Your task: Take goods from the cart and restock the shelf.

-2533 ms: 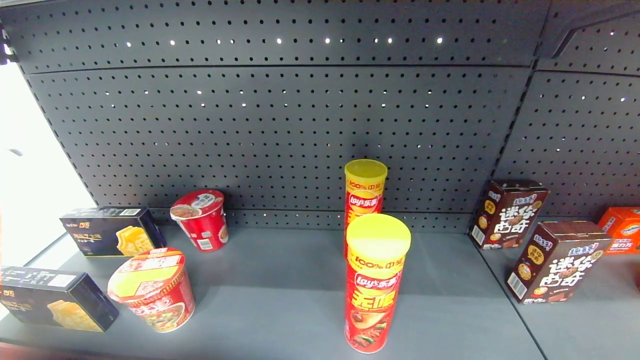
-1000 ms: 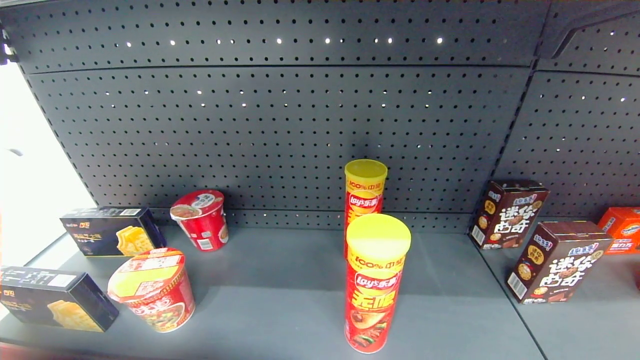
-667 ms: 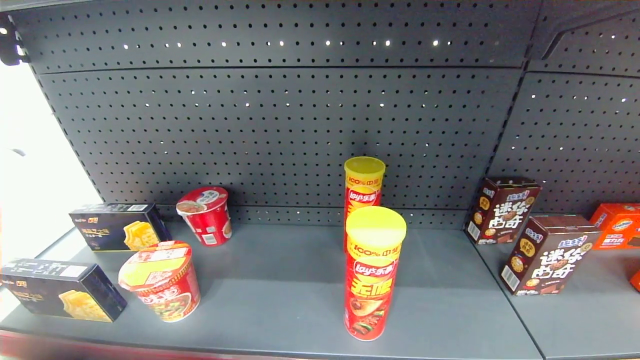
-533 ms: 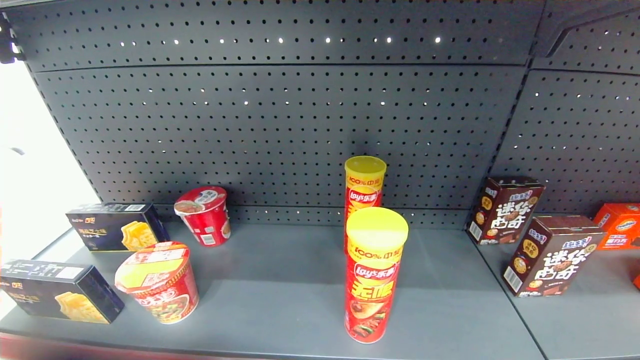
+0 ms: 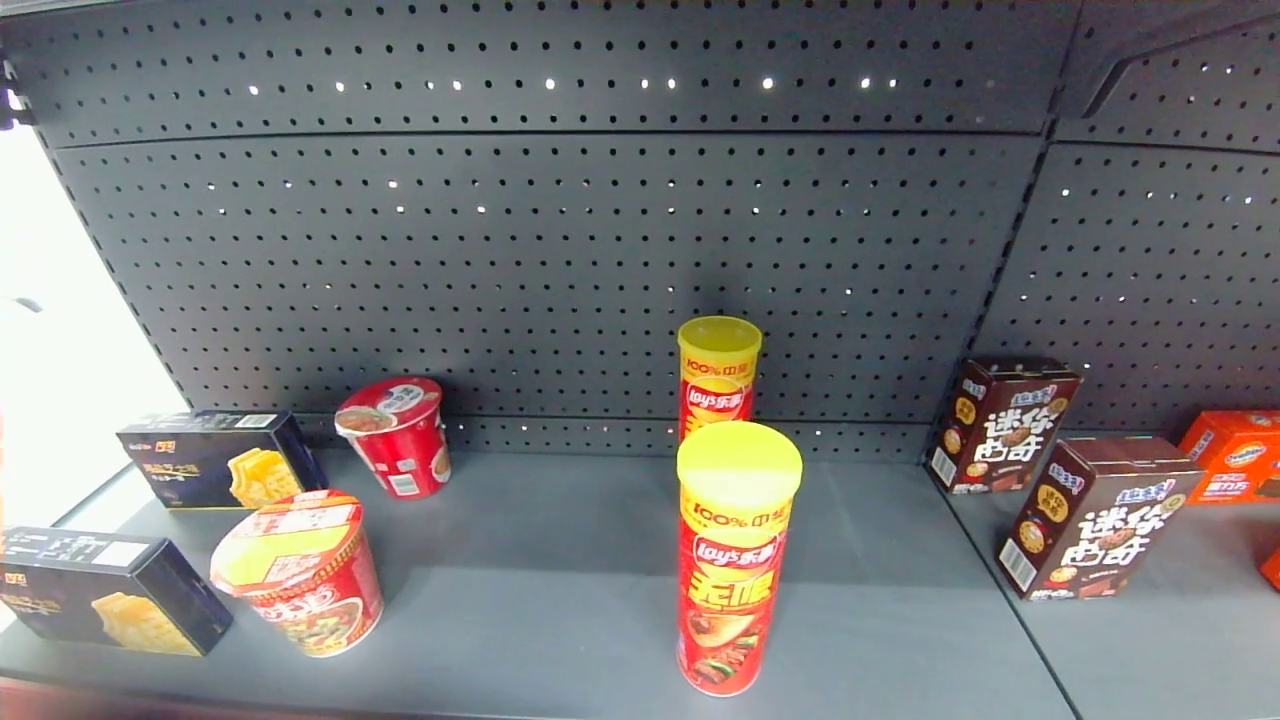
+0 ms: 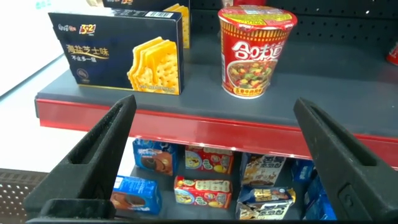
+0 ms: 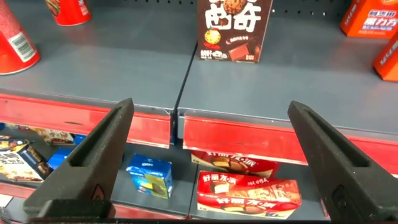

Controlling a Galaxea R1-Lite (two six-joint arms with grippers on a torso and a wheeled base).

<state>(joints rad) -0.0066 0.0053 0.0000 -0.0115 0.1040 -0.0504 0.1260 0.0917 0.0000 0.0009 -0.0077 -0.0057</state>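
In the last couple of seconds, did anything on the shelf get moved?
Nothing was moved, grabbed or let go. Only the camera shifted slightly. The chip cans, noodle cups and boxes stand where they were on the shelf.

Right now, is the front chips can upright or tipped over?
Upright: the front chips can stands on its base, yellow lid on top.

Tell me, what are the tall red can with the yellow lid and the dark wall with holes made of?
The front can looks like a cardboard tube in a shiny printed wrap; its plain yellow lid is probably plastic. The holed wall looks like matte painted sheet metal: evenly punched holes, light shining through.
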